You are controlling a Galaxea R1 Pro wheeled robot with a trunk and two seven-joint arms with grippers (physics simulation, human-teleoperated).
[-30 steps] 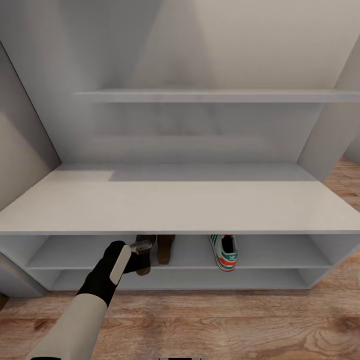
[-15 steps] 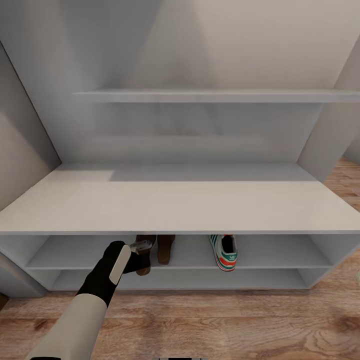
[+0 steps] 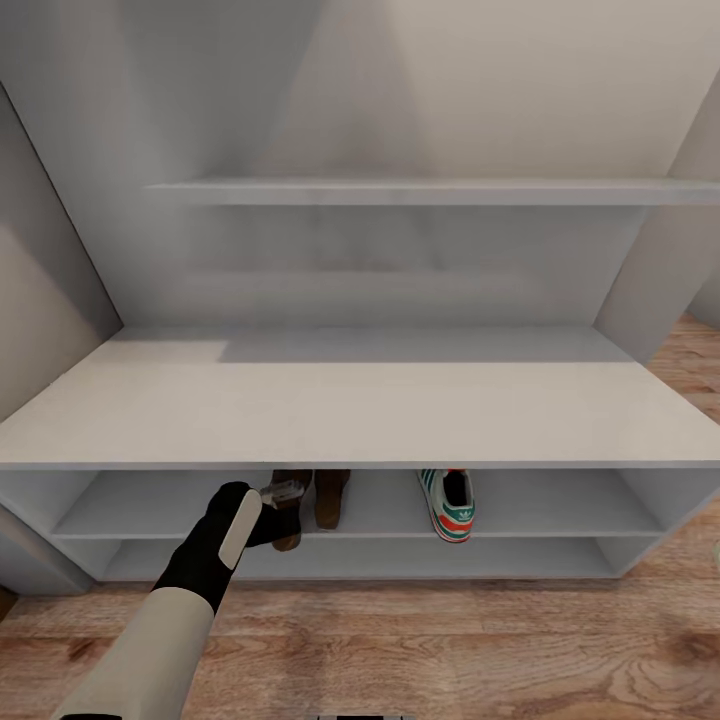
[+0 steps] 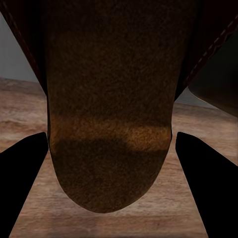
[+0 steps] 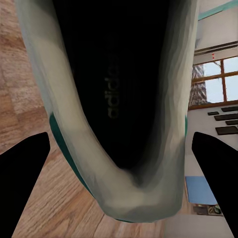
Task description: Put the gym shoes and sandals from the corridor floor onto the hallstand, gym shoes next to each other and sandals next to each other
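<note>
While reaching fwd to upper shelf, left claw [image 3: 283, 497] grips sandal [image 3: 287, 510], right claw [image 5: 119, 148] grips sneaker [image 5: 119, 99].

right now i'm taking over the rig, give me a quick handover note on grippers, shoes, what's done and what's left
Left gripper: reaching into the hallstand's upper open shelf, a brown sandal between its fingers.
Right gripper: a gym shoe sits between its fingers, wood floor behind.
On the shelf: a second sandal beside the left gripper, one gym shoe further right.
Done: one sandal and one gym shoe racked.
Left: release the held sandal next to its mate, then set the right arm's gym shoe beside the racked one.
</note>
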